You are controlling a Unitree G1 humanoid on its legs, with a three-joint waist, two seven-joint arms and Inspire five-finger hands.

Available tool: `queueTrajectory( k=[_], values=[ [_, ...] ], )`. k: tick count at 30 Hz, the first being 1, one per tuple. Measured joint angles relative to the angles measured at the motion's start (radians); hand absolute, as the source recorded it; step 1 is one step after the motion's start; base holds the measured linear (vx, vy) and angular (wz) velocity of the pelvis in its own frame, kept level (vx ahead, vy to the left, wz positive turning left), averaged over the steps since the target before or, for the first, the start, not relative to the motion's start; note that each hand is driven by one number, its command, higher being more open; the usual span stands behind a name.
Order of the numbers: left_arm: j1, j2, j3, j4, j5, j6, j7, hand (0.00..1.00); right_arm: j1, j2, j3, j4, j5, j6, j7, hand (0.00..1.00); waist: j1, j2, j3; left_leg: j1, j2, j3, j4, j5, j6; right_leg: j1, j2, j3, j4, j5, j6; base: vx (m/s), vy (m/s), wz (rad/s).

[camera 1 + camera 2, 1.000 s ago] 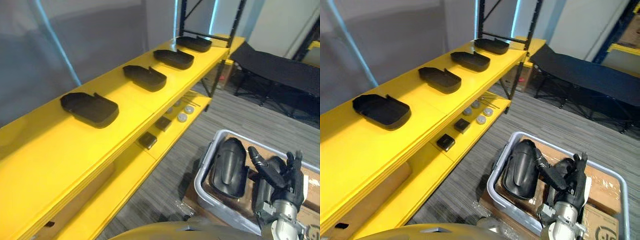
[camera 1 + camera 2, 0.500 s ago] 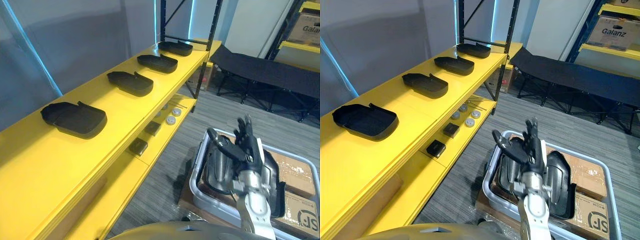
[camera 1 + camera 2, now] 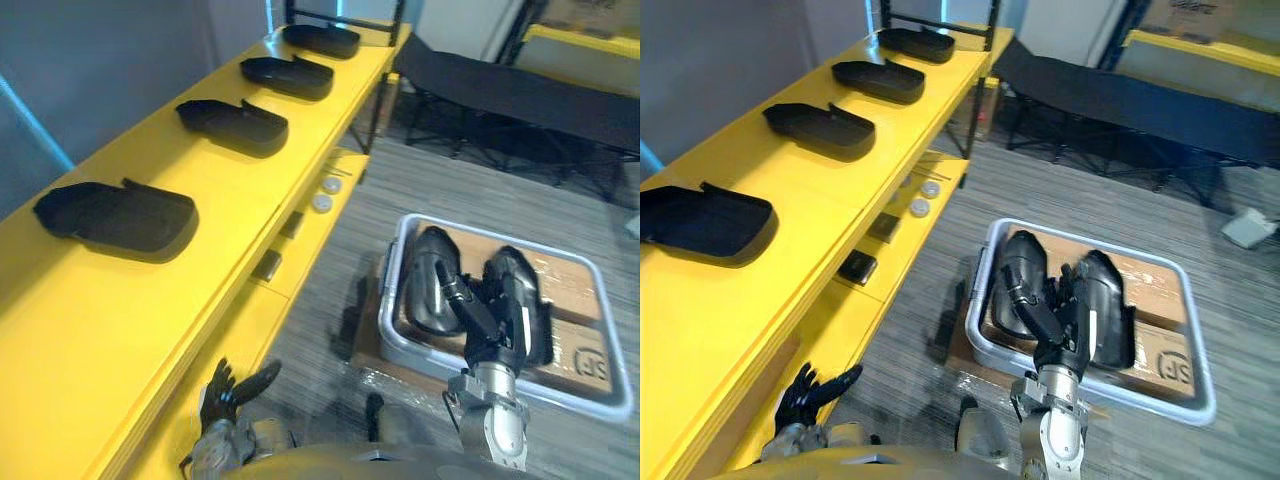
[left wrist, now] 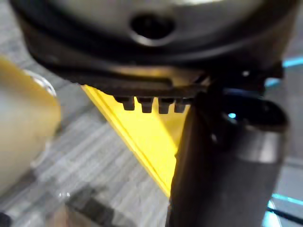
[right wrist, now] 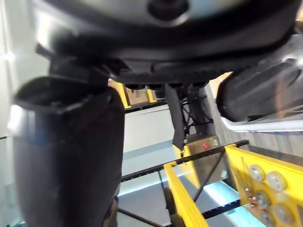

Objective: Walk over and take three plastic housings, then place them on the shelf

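- My right hand is raised over the pale grey plastic bin on the floor. Its fingers are straight, its thumb is spread wide, and it holds nothing.
- 2 glossy black plastic housings lie side by side in that bin. The left housing is just beside the thumb, and the right housing is partly behind the fingers. I cannot tell whether the hand touches either.
- In the right wrist view, a housing's dark curve shows past the fingertips, apart from them.
- 4 more black housings sit in a row on top of the long yellow shelf: the nearest housing, the next housing, the 3rd housing and the farthest housing. All are well apart from my right hand.
- My left hand hangs low beside the shelf's edge, fingers loosely spread and empty.
- The bin rests on a brown cardboard box.
- On the shelf's lower tier lie several small round pale discs and small dark blocks.
- A black folding cot stands beyond the bin.
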Motion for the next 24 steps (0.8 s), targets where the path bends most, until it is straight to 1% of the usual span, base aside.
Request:
queueTrajectory(
  k=[1, 2, 3, 4, 5, 6, 7, 8, 9, 10, 11, 12, 13, 14, 15, 16, 17, 18, 19, 20, 21, 22, 23, 24],
  values=[
    [-0.008, 0.001, -0.002, -0.01, 0.0, 0.014, 0.001, 1.0, -0.018, -0.002, 0.014, 0.0, -0.002, -0.006, -0.002, 1.0, 0.0, -0.001, -0.001, 0.006, 0.013, 0.011, -0.004, 0.006, -0.006, 0.001, -0.021, -0.01, 0.054, -0.012, -0.018, -0.08, -0.12, -0.81],
    [-0.047, 0.006, -0.002, -0.014, 0.001, 0.038, 0.001, 1.0, -0.066, -0.001, 0.048, 0.001, -0.004, -0.013, -0.012, 1.0, 0.004, -0.004, -0.004, 0.011, 0.054, 0.032, -0.008, 0.019, -0.028, 0.0, -0.075, -0.011, 0.17, -0.027, -0.043, -0.07, -0.15, -0.57],
    [-0.061, 0.012, -0.003, -0.011, 0.001, 0.047, -0.001, 1.0, -0.083, -0.001, 0.061, 0.003, -0.004, -0.013, -0.019, 1.0, 0.003, -0.007, -0.006, 0.006, 0.07, 0.034, -0.01, 0.026, -0.038, -0.001, -0.093, -0.008, 0.202, -0.031, -0.049, -0.1, -0.231, -0.53],
    [-0.086, 0.041, -0.015, 0.007, 0.001, 0.057, -0.008, 1.0, -0.114, -0.001, 0.082, 0.025, -0.005, -0.017, -0.03, 1.0, -0.002, -0.021, -0.016, -0.015, 0.095, 0.026, -0.027, 0.042, -0.065, -0.003, -0.117, 0.004, 0.239, -0.028, -0.055, -0.07, -0.275, -0.22],
    [-0.101, 0.074, -0.024, 0.034, 0.002, 0.058, -0.028, 1.0, -0.137, -0.001, 0.086, 0.06, -0.011, -0.017, -0.04, 1.0, -0.006, -0.043, -0.028, -0.039, 0.107, 0.004, -0.045, 0.055, -0.094, -0.004, -0.133, 0.033, 0.235, 0.001, -0.07, -0.06, -0.305, -0.15],
    [-0.105, 0.088, -0.031, 0.05, 0.001, 0.059, -0.038, 1.0, -0.143, 0.0, 0.082, 0.076, -0.025, -0.017, -0.047, 1.0, -0.005, -0.057, -0.036, -0.054, 0.101, -0.02, -0.05, 0.059, -0.112, 0.0, -0.141, 0.045, 0.195, 0.084, -0.098, -0.03, -0.345, -0.15],
    [-0.116, 0.118, -0.042, 0.077, 0.0, 0.059, -0.049, 1.0, -0.149, 0.003, 0.071, 0.103, -0.045, -0.017, -0.058, 1.0, -0.001, -0.09, -0.055, -0.082, 0.073, -0.076, -0.048, 0.076, -0.125, 0.004, -0.142, 0.065, 0.135, 0.183, -0.092, -0.01, -0.349, -0.24],
    [-0.125, 0.111, -0.054, 0.14, -0.001, 0.07, -0.062, 1.0, -0.165, -0.01, 0.04, 0.148, -0.047, -0.013, -0.074, 1.0, 0.002, -0.055, -0.051, -0.09, 0.08, -0.179, -0.069, 0.101, -0.128, 0.016, -0.098, 0.068, 0.103, 0.156, -0.067, 0.0, -0.388, -0.36],
    [-0.111, 0.094, -0.084, 0.161, -0.003, 0.081, -0.08, 1.0, -0.175, -0.018, 0.009, 0.181, -0.073, -0.008, -0.095, 1.0, -0.007, -0.033, -0.047, -0.082, 0.095, -0.213, -0.103, 0.131, -0.148, 0.026, -0.076, 0.071, 0.087, 0.127, -0.015, 0.03, -0.3, -0.33],
    [-0.103, 0.092, -0.096, 0.165, -0.01, 0.081, -0.088, 1.0, -0.17, -0.016, -0.006, 0.183, -0.083, -0.007, -0.106, 1.0, -0.009, -0.027, -0.042, -0.073, 0.099, -0.21, -0.12, 0.138, -0.152, 0.026, -0.077, 0.071, 0.089, 0.105, 0.036, 0.05, -0.302, -0.19],
    [-0.11, 0.096, -0.098, 0.177, -0.03, 0.078, -0.102, 1.0, -0.157, -0.01, -0.031, 0.183, -0.086, -0.005, -0.114, 1.0, -0.019, -0.019, -0.031, -0.06, 0.117, -0.211, -0.138, 0.151, -0.169, 0.013, -0.077, 0.069, 0.111, 0.025, 0.135, 0.05, -0.324, -0.17],
    [-0.118, 0.099, -0.096, 0.203, -0.035, 0.065, -0.106, 1.0, -0.147, -0.012, -0.035, 0.181, -0.09, -0.003, -0.106, 1.0, -0.022, -0.025, -0.032, -0.048, 0.129, -0.208, -0.138, 0.16, -0.185, 0.046, -0.074, 0.034, 0.003, -0.074, 0.191, 0.04, -0.355, -0.19],
    [-0.115, 0.103, -0.096, 0.211, -0.034, 0.058, -0.108, 1.0, -0.142, -0.013, -0.034, 0.173, -0.09, -0.003, -0.097, 1.0, -0.023, -0.037, -0.034, -0.047, 0.13, -0.205, -0.129, 0.163, -0.19, 0.076, -0.073, 0.005, -0.089, -0.081, 0.185, 0.06, -0.393, -0.36],
    [-0.131, 0.092, -0.104, 0.232, -0.034, 0.052, -0.109, 1.0, -0.141, -0.034, -0.036, 0.166, -0.084, -0.001, -0.075, 1.0, -0.033, -0.025, -0.027, -0.056, 0.15, -0.212, -0.095, 0.168, -0.19, 0.118, -0.053, -0.041, -0.135, -0.146, 0.161, 0.06, -0.35, -0.22],
    [-0.141, 0.082, -0.12, 0.241, -0.035, 0.052, -0.108, 1.0, -0.143, -0.05, -0.042, 0.161, -0.077, 0.005, -0.064, 1.0, -0.044, -0.006, -0.017, -0.069, 0.169, -0.226, -0.068, 0.181, -0.176, 0.127, -0.035, -0.051, -0.135, -0.16, 0.148, 0.07, -0.475, 0.14],
    [-0.155, 0.069, -0.178, 0.246, -0.057, 0.054, -0.12, 1.0, -0.102, -0.078, -0.08, 0.109, -0.073, 0.043, -0.052, 1.0, -0.08, -0.002, 0.005, -0.098, 0.187, -0.231, -0.002, 0.258, -0.103, 0.172, -0.024, -0.077, -0.133, -0.174, 0.119, 0.03, -0.366, 0.28],
    [-0.153, 0.064, -0.193, 0.243, -0.074, 0.05, -0.131, 1.0, -0.084, -0.079, -0.092, 0.091, -0.073, 0.047, -0.05, 1.0, -0.082, -0.004, 0.006, -0.089, 0.177, -0.221, -0.003, 0.26, -0.1, 0.184, -0.034, -0.074, -0.131, -0.178, 0.11, 0.02, -0.332, 0.16],
    [-0.152, 0.057, -0.207, 0.243, -0.079, 0.046, -0.143, 1.0, -0.073, -0.085, -0.106, 0.075, -0.07, 0.05, -0.046, 1.0, -0.082, -0.003, 0.006, -0.072, 0.16, -0.205, -0.011, 0.251, -0.107, 0.181, -0.04, -0.069, -0.125, -0.182, 0.103, -0.03, -0.186, -0.4],
    [-0.151, 0.045, -0.234, 0.242, -0.078, 0.029, -0.17, 1.0, -0.072, -0.098, -0.139, 0.044, -0.05, 0.055, -0.041, 1.0, -0.084, 0.003, 0.005, -0.061, 0.105, -0.188, -0.029, 0.256, -0.097, 0.162, -0.047, -0.054, -0.113, -0.191, 0.087, -0.02, -0.163, -0.62],
    [-0.151, 0.038, -0.252, 0.24, -0.08, 0.023, -0.186, 1.0, -0.077, -0.101, -0.166, 0.036, -0.026, 0.055, -0.042, 1.0, -0.089, 0.005, 0.005, -0.057, 0.077, -0.166, -0.043, 0.237, -0.069, 0.149, -0.047, -0.036, -0.112, -0.195, 0.081, -0.02, -0.106, -0.6],
    [-0.151, 0.033, -0.256, 0.24, -0.086, 0.022, -0.191, 1.0, -0.077, -0.101, -0.178, 0.035, -0.021, 0.056, -0.044, 1.0, -0.089, 0.004, 0.005, -0.057, 0.062, -0.172, -0.05, 0.23, -0.065, 0.14, -0.047, -0.026, -0.11, -0.195, 0.08, 0.02, -0.059, -0.48],
    [-0.148, 0.023, -0.263, 0.24, -0.114, 0.021, -0.198, 1.0, -0.075, -0.103, -0.199, 0.037, -0.021, 0.068, -0.05, 1.0, -0.09, 0.003, 0.005, -0.055, 0.03, -0.185, -0.072, 0.206, -0.074, 0.121, -0.042, -0.006, -0.11, -0.192, 0.075, 0.02, 0.003, -0.28],
    [-0.148, 0.027, -0.277, 0.239, -0.115, 0.021, -0.201, 1.0, -0.074, -0.102, -0.207, 0.043, -0.021, 0.084, -0.053, 1.0, -0.091, 0.004, 0.005, -0.051, 0.013, -0.187, -0.102, 0.19, -0.073, 0.111, -0.04, -0.002, -0.11, -0.188, 0.075, 0.01, 0.035, -0.27],
    [-0.148, 0.03, -0.278, 0.238, -0.115, 0.021, -0.208, 1.0, -0.085, -0.106, -0.205, 0.059, -0.022, 0.12, -0.064, 1.0, -0.087, 0.0, 0.008, -0.018, -0.002, -0.193, -0.178, 0.186, -0.074, 0.087, -0.035, 0.006, -0.095, -0.185, 0.08, -0.02, 0.06, -0.15]
  ],
)
